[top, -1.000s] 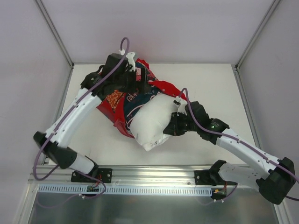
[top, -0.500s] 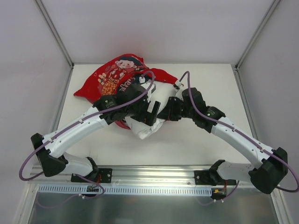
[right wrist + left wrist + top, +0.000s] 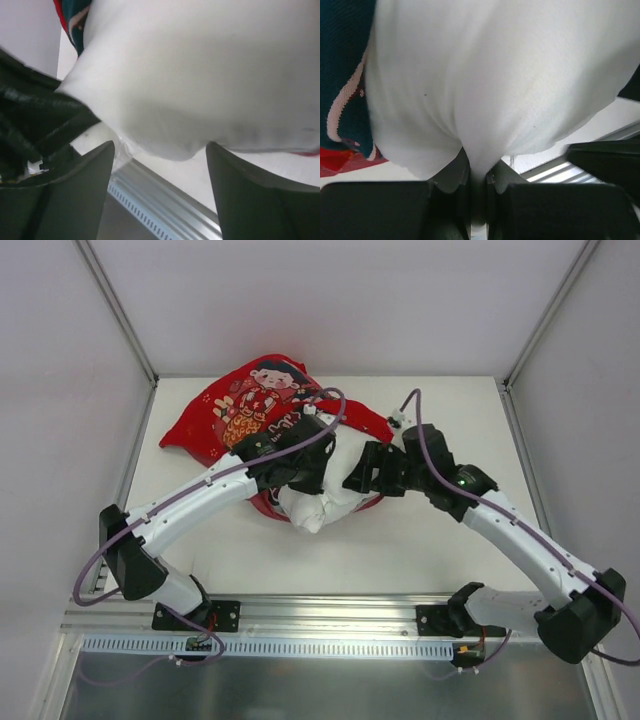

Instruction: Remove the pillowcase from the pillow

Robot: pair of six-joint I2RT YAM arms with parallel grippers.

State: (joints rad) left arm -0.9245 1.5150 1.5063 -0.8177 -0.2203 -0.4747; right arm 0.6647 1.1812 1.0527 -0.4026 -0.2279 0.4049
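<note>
At table [image 3: 450, 540] centre: L pincer [image 3: 478, 172] pinching pillow [image 3: 320, 505] fold; R pincer [image 3: 159, 147] spread at pillow edge; pillowcase [image 3: 235, 415] bunched far-left.

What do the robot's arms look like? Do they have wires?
The left arm and right arm are smooth white tubes joined by chunky black joints. A thin purple cable loops along each. The fingers are dark and blocky. A tiny green light glows on the right arm.
</note>
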